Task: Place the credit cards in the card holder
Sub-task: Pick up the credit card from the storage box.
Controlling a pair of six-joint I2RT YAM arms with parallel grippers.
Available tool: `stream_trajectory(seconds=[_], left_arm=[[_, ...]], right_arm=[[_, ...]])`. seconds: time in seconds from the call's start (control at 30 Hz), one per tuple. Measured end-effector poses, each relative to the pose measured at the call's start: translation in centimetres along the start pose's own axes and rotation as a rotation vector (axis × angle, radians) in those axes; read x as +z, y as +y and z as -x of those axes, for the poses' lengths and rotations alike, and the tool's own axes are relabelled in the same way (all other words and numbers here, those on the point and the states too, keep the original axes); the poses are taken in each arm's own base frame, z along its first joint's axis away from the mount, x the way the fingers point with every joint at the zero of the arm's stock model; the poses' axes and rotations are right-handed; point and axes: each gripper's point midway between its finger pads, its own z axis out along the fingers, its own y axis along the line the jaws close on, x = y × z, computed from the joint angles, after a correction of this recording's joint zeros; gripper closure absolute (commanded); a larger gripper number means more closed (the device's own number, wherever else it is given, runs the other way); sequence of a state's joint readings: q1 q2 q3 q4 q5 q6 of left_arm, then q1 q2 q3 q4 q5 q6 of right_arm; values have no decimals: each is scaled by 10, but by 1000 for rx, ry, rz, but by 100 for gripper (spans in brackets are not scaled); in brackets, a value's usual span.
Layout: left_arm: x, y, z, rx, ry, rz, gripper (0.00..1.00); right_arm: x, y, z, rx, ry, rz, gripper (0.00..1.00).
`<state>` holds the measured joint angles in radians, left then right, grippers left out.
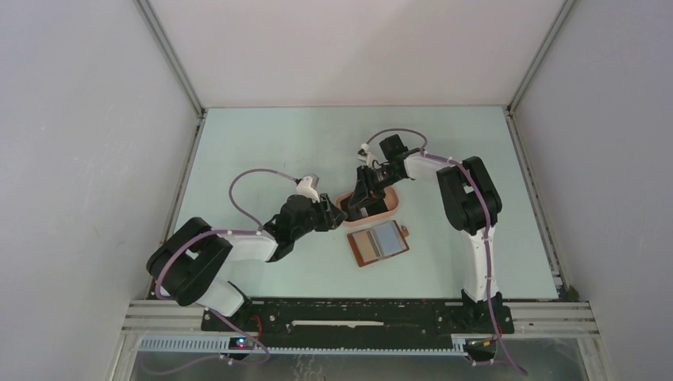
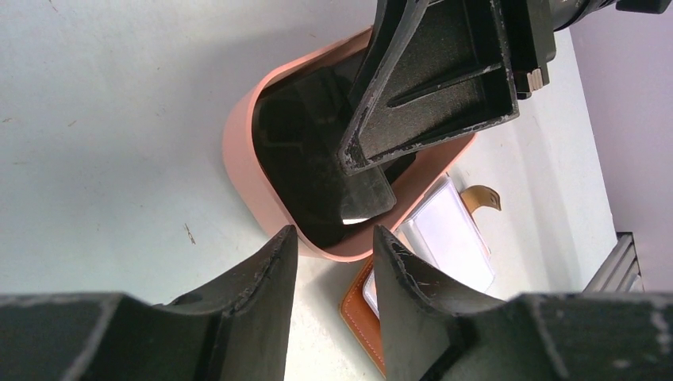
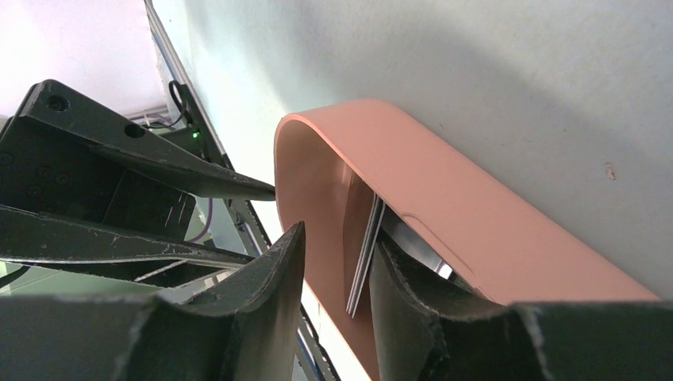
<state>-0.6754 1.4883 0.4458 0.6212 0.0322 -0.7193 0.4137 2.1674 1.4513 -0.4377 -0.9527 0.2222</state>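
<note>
The credit cards (image 2: 317, 159) are a dark stack inside the pink oval tray (image 1: 387, 208). In the right wrist view the credit cards (image 3: 363, 258) stand on edge against the inner face of one finger. My right gripper (image 3: 340, 238) is open, reaching into the tray, and its other finger stays clear of the stack. My left gripper (image 2: 335, 232) is open and empty, with its tips just short of the tray's near rim (image 2: 262, 198). The card holder (image 1: 379, 243) lies open and flat in front of the tray, its grey pockets (image 2: 452, 238) facing up.
The two grippers, right (image 1: 361, 197) and left (image 1: 335, 214), sit close together at the tray's left end. The holder's snap tab (image 2: 480, 196) points to the right. White walls enclose the table, with a metal rail (image 1: 357, 313) along its near edge.
</note>
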Motion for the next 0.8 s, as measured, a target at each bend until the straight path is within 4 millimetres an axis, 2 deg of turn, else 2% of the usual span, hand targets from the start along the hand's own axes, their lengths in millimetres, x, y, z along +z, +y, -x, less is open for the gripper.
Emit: stream_trajectory(seconds=[0.8], left_arm=[[-3, -6, 8, 0, -23, -16, 56]], right_arm=[[-18, 3, 3, 13, -29, 30, 61]])
